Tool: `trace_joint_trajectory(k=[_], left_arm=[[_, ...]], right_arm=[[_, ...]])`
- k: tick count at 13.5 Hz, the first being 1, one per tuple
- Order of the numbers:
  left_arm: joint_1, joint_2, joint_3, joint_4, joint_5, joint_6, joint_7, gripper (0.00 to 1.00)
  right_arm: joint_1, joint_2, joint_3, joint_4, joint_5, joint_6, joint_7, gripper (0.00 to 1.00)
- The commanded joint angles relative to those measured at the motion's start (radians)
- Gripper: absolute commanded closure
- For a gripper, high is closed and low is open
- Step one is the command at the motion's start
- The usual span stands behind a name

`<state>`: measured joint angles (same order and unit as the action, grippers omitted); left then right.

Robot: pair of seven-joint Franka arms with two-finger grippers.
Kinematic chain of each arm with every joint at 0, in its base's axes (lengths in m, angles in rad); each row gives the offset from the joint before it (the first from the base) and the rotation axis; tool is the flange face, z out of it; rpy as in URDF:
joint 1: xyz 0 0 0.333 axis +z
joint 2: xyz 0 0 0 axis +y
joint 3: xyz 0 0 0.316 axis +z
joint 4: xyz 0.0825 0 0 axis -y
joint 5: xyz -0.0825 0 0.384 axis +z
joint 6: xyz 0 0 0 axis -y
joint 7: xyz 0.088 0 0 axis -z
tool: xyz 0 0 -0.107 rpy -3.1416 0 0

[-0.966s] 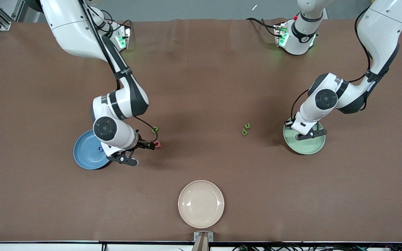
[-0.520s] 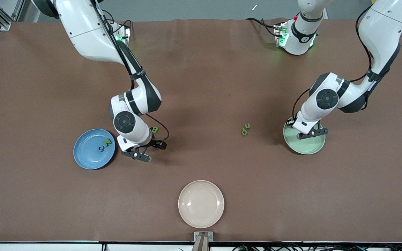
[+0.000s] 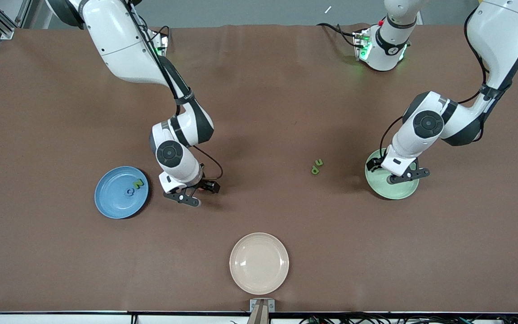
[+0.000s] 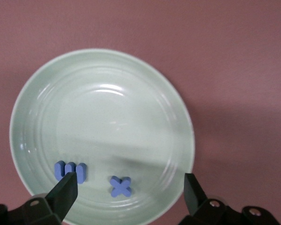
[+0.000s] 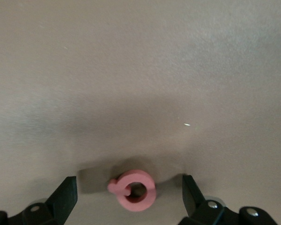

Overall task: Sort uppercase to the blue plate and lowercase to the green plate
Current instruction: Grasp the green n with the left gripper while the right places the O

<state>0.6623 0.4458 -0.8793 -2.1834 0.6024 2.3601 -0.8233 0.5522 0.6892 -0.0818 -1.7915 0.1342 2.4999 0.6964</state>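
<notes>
A brown tabletop (image 3: 259,112) fills the front view, both arm bases along its top edge. Toward the right arm's end sits the blue plate (image 3: 110,202), holding a green N (image 3: 138,183) and a blue capital (image 3: 130,192). Beside it the right claw (image 5: 130,197) hangs low over the tabletop, fingers spread wide with the pink Q (image 5: 134,189) lying flat between them, untouched; in the front view the wrist hides the letter almost entirely. Nearest the front camera lies the cream plate (image 3: 259,263), empty. Two green lowercase letters (image 3: 316,166) lie together on the open tabletop, well apart from either claw. At the left arm's end the left claw (image 4: 130,187) hovers over the green plate (image 4: 103,84), fingers wide and holding nothing; a blue m (image 4: 70,170) and a blue x (image 4: 120,185) rest in the plate just below it.

The risk, as I judge it, sits with the Q: it is thin foam lying flat, so fingers closing too high would slide over it, or one finger arriving first could flick it aside.
</notes>
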Motion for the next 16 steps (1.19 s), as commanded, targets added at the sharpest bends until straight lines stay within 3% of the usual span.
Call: trace_joint_trajectory(k=[1,4,6,10,14,16], left_arm=[[-0.015,-0.006,-0.084,0.1,-0.084,-0.126,-0.004,0.0],[-0.165,0.042,-0.087,0.148,-0.09,-0.136,-0.014,0.0],[-0.263,0.102,-0.081,0.19,-0.089,-0.134,-0.068,0.0],[-0.456,0.14,0.058,0.191,-0.07,-0.113,-0.172,0.02],[-0.5,0.177,0.098,0.171,0.002,-0.09,-0.174,0.17],[-0.497,0.191,0.1,0.149,0.034,-0.049,-0.172,0.2]], right_arm=[[0.012,-0.016,-0.009,-0.038,0.007,0.019,0.011,0.05],[0.018,-0.016,-0.009,-0.039,0.007,0.008,0.012,0.11],[0.017,-0.017,-0.009,-0.039,0.007,0.005,0.015,0.25],[0.022,-0.027,-0.009,-0.037,0.007,-0.041,0.023,0.55],[0.018,-0.025,-0.009,-0.035,0.007,-0.044,0.025,0.92],[0.009,-0.033,-0.01,-0.031,0.007,-0.044,0.017,0.97]])
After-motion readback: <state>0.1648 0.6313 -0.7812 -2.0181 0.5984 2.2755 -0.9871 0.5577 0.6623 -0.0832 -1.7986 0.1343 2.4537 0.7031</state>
